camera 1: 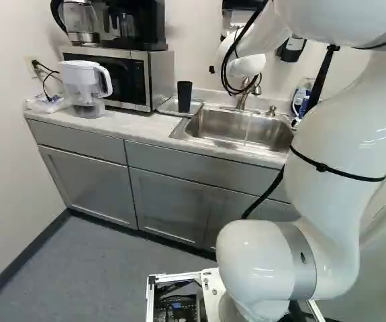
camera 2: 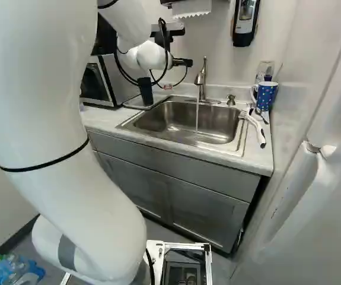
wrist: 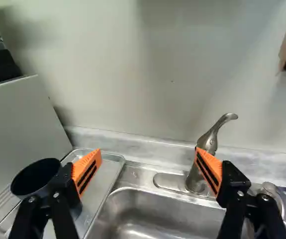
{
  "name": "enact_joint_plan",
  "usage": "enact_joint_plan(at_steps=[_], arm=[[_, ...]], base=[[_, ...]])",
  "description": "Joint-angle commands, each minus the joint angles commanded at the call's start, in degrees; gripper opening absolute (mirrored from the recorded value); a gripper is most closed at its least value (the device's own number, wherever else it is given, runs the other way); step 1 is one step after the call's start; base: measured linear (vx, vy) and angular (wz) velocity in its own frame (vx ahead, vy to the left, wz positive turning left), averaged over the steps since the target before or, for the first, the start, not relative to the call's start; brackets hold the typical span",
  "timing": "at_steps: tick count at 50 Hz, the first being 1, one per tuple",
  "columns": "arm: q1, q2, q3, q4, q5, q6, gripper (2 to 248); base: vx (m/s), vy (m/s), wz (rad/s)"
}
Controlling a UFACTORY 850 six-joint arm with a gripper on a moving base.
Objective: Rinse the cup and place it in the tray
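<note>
The grey countertop (camera 1: 122, 124) bears a steel sink (camera 2: 170, 117), a microwave (camera 1: 160, 77) and, between them, a metal tray (camera 1: 170, 107), while the faucet (camera 2: 202, 84) discharges water into the basin, the gripper (camera 2: 184, 62) presents its fingers spread apart, and the black cup (camera 1: 184, 97) stands upright on the tray.

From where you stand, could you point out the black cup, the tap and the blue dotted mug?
Black cup (camera 1: 184, 97): left base view, middle of its outer wall.
Tap (camera 2: 200, 79): right base view, on its body.
Blue dotted mug (camera 2: 266, 96): right base view, on its outer wall.
</note>
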Motion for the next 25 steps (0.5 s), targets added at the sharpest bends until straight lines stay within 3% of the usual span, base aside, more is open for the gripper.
enact_joint_plan(at_steps=[25], arm=[[-1.1, -0.4, -2.9, 0.0, 0.0, 0.0, 247]], base=[[0.0, 0.0, 0.0]])
